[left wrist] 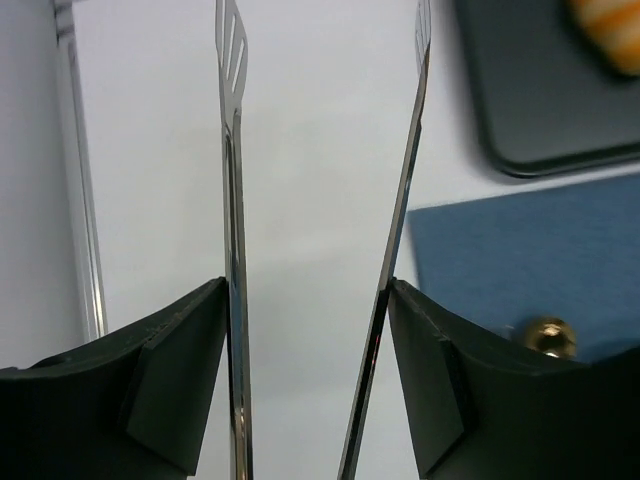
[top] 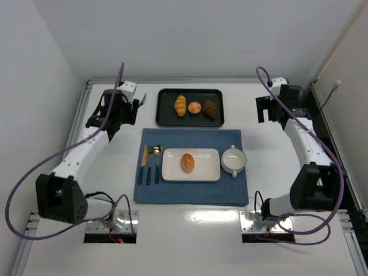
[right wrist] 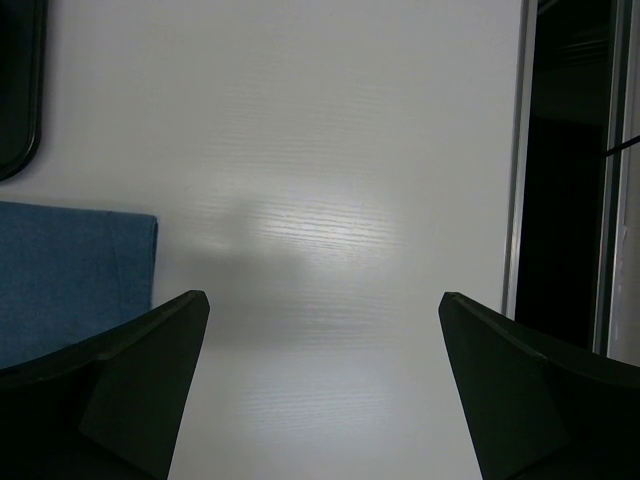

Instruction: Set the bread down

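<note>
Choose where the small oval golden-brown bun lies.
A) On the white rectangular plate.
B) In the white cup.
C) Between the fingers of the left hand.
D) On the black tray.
A: the bread sits in the middle of the white plate, which rests on the blue mat.

**Two White Arms With Black Joints, Trailing Purple Cables**

The left arm [top: 80, 152] and right arm [top: 307, 144] are wearing white shells over black joint housings. A purple cable [top: 7, 210] is looping off each, out toward 9 and 3 o'clock. The left end effector [left wrist: 326, 40] is carrying thin slotted metal blades on dark mounts. The right end effector [right wrist: 325, 340] is showing plain dark wedges. Silver base plates [top: 131, 218] are gleaming near 6 o'clock.
</note>
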